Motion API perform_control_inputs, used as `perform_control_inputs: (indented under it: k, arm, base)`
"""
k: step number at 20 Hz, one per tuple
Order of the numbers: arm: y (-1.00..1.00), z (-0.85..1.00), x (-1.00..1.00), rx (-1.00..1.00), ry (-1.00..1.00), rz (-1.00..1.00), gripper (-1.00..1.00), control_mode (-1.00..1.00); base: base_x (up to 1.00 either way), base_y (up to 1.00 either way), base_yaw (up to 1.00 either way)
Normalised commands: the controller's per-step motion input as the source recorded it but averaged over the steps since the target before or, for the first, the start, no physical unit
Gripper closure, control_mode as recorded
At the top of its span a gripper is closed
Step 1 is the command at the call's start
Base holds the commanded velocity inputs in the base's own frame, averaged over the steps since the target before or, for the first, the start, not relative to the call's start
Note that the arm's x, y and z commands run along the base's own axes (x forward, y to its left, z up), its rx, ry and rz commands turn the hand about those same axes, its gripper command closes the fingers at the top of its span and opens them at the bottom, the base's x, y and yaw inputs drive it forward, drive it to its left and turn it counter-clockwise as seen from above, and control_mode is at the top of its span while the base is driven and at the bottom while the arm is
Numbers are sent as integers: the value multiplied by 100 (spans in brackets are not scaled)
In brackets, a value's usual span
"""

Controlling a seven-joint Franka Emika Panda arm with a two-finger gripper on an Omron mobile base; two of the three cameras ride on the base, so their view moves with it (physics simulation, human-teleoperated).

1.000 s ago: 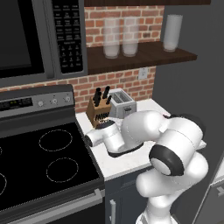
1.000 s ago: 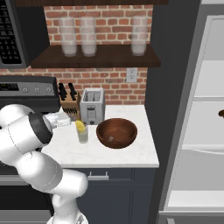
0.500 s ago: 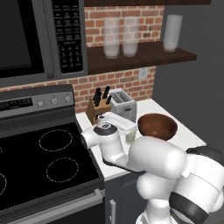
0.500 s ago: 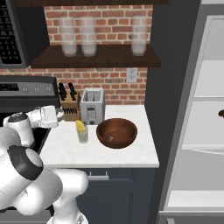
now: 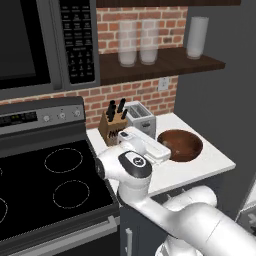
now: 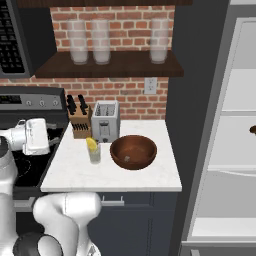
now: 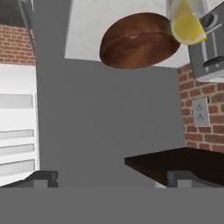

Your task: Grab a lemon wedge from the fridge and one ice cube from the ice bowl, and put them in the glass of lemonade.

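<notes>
The glass of lemonade [image 6: 94, 152] stands on the white counter [image 6: 75, 172] with the yellow lemon wedge [image 6: 91, 144] resting at its rim. In the hand view, which is rolled upside down, the glass [image 7: 186, 17] and the lemon wedge [image 7: 187, 27] sit at the top right. The ice bowl [image 6: 133, 151] stands just right of the glass; I can make out a small ice cube in it. My gripper [image 6: 44, 137] hovers left of the glass, over the stove's right edge, apart from it. It is open [image 7: 111, 179] with nothing between its fingertips. The fridge [image 6: 235, 125] stands open at the right.
A toaster [image 6: 105, 121] and a knife block [image 6: 79, 120] stand at the brick wall behind the glass. The black stove [image 5: 50, 175] lies left of the counter. Frosted tumblers [image 6: 100, 40] stand on a dark shelf above. A small dark brown lump [image 6: 252, 130] lies on a fridge shelf.
My gripper has drawn back to the left, away from the glass and toward the stove, as the arm swung round. The lemon wedge stays in the glass.
</notes>
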Motion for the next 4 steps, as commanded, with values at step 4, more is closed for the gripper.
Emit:
perform_control_inputs:
  k: [4]
  arm:
    - [0,24,-100,7,-5,3,-100,-100]
  base:
    - [0,0,0]
